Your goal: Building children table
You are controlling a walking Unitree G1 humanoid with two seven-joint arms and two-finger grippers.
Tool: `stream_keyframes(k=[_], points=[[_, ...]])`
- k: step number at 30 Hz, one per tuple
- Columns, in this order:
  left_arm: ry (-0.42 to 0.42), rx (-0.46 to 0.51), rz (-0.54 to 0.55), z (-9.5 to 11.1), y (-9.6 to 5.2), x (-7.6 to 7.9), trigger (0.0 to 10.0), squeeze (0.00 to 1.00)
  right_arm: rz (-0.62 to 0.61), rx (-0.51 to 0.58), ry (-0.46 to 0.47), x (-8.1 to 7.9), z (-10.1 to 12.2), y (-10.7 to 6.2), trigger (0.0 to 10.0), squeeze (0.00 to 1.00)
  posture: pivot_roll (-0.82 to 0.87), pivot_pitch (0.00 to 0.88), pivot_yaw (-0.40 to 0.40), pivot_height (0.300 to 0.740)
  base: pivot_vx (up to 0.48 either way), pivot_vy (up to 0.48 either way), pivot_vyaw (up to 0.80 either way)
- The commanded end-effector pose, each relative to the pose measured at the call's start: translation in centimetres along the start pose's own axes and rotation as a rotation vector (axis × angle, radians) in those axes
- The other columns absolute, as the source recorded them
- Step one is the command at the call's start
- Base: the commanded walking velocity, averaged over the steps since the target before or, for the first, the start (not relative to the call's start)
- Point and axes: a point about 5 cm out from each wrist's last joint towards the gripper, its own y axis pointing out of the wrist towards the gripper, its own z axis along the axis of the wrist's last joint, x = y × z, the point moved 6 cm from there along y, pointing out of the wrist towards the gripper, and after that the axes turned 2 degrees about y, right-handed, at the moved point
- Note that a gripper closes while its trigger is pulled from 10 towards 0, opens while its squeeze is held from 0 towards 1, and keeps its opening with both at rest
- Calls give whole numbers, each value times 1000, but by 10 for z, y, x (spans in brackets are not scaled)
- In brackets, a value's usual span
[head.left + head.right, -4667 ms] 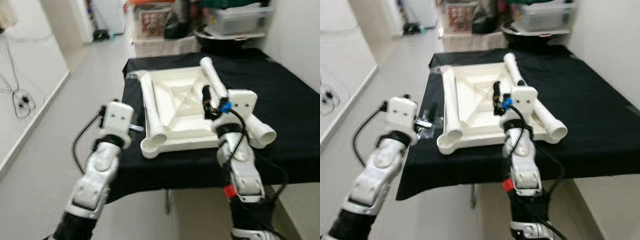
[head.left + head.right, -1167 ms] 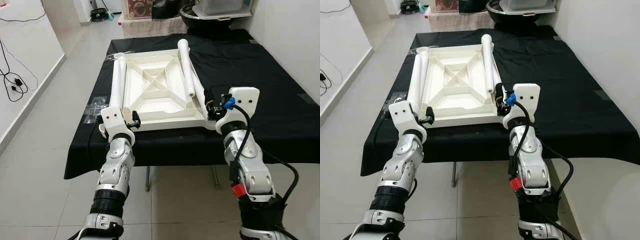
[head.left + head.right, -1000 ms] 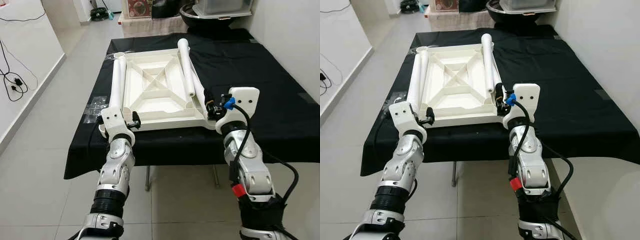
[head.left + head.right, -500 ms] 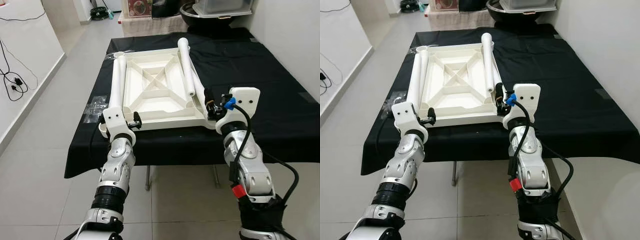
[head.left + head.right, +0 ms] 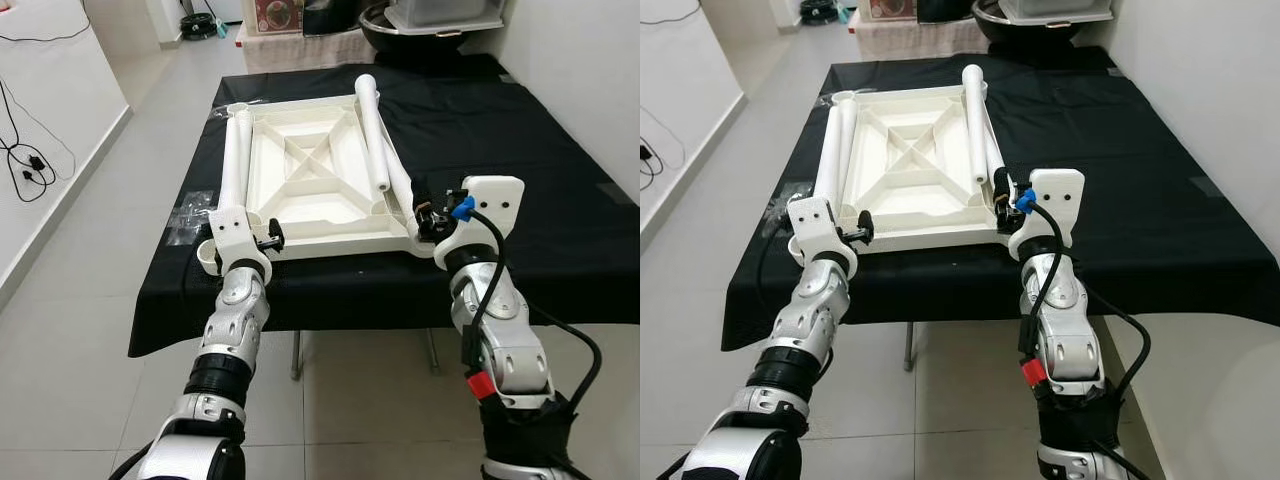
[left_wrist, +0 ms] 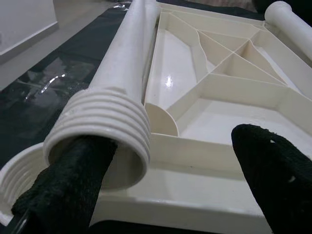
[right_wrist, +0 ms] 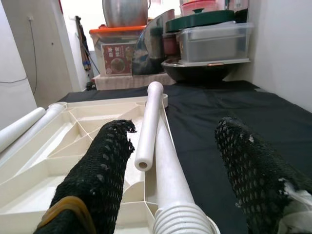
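Note:
A white plastic tabletop [image 5: 300,205] lies upside down on the black-clothed table [image 5: 520,130]. Two white legs rest along its left side, and two more legs [image 5: 372,135] lie along its right side. My left gripper [image 5: 268,236] is open at the near-left corner. In the left wrist view one of its fingers [image 6: 68,190] sits at the mouth of a left leg's threaded end [image 6: 112,131]. At the near-right corner my right gripper [image 5: 420,205] is open, its fingers [image 7: 97,180] straddling a threaded leg end [image 7: 180,222].
A clear plastic bag [image 5: 188,215] lies on the cloth left of the tabletop. Storage boxes and a dark pot [image 5: 440,20] stand behind the table. A wall runs along the right, tiled floor and a cable [image 5: 30,170] on the left.
The view has pulled back since the oldest frames. Over the last second my left gripper has edged up to the near-left corner; the right gripper has barely moved.

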Motion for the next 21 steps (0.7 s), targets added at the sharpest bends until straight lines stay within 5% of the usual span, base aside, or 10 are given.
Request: stream_keyframes(k=[1, 6, 21], points=[[15, -2, 14, -2, 2, -8, 10000, 0, 2, -4, 21, -1, 1, -2, 10000, 0, -5, 115, 23, 740, 0, 0, 0], [17, 3, 49, 3, 9, -20, 10000, 0, 21, -10, 36, -8, 0, -4, 10000, 0, -5, 125, 19, 740, 0, 0, 0], [39, -11, 50, 1, 18, -24, 10000, 0, 17, 1, 39, -7, 9, -4, 10000, 0, -29, 146, 26, 740, 0, 0, 0]])
